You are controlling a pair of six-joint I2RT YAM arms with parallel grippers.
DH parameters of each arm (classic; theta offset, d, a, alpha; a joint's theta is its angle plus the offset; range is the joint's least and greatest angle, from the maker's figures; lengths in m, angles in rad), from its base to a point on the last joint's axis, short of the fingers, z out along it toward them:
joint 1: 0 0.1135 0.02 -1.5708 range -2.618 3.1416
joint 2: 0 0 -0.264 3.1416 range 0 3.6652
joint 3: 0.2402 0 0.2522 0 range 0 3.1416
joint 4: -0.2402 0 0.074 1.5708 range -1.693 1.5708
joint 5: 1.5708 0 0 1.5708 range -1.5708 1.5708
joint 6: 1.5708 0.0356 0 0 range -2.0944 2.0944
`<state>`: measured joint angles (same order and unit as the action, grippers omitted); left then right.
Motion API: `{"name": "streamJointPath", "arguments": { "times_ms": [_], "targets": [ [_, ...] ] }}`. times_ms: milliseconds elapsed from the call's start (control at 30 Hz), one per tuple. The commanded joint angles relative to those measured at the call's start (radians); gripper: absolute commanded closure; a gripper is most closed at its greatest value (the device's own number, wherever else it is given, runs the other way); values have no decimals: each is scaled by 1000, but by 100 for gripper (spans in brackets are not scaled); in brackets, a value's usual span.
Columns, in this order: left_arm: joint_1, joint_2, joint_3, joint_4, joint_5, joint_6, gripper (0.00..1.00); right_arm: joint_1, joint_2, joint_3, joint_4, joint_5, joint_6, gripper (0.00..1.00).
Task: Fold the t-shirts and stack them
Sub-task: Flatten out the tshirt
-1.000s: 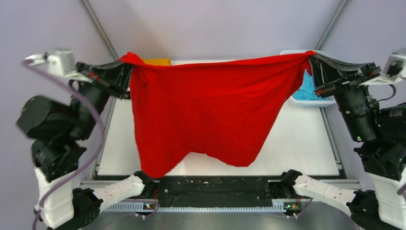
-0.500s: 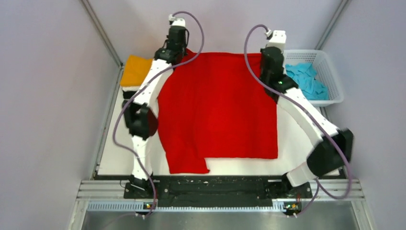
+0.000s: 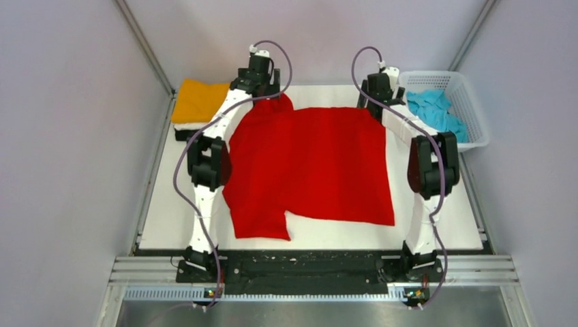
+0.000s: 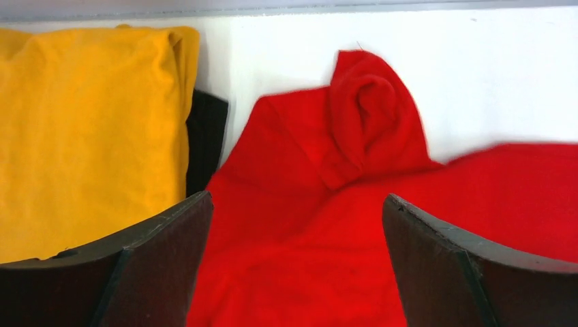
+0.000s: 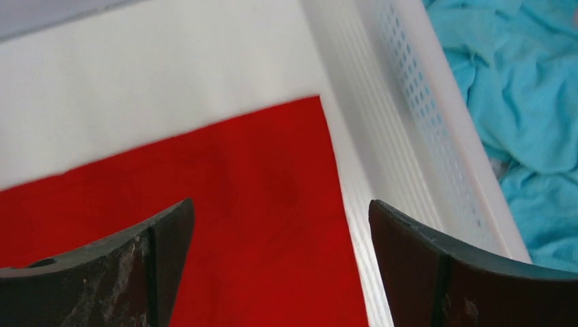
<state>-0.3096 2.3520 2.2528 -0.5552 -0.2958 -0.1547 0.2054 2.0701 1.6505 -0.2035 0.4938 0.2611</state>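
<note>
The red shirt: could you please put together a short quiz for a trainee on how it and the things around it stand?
1. True or false: the left gripper and right gripper are shut on the red shirt.
2. What lies in the basket? A) a black shirt B) a blue shirt C) nothing
3. Fill in: the red shirt's far ____ corner is bunched up.
Key: 1 false, both are open; 2 B; 3 left.
</note>
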Motion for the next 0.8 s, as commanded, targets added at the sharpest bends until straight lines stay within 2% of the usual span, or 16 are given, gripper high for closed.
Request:
{"name": "streamJointPath", "arguments": {
  "times_ms": [0,100,133,333,400,533,633,767],
  "targets": [
    [-4,-329,-145,-52,55,-110,1,23,-281,-207,-4,-134,127,2],
    [-15,-531,-431,-48,105,-205,1,85,-465,-439,21,-177,143,1],
    [-22,-604,-576,-37,137,-249,1,130,-519,-531,15,-179,152,1],
    [-91,-1029,-1213,0,201,-494,1,302,-796,-900,51,-299,281,1],
    [-154,-1150,-1381,-7,223,-539,1,357,-858,-990,85,-364,305,1],
    [-327,-1350,-1561,-125,202,-644,1,461,-919,-1088,90,-400,337,1],
    [-432,-1457,-1651,-216,181,-756,1,469,-928,-1153,90,-391,382,1],
    [-512,-1564,-1752,-302,190,-853,1,469,-931,-1200,67,-359,397,1]
  ]
}}
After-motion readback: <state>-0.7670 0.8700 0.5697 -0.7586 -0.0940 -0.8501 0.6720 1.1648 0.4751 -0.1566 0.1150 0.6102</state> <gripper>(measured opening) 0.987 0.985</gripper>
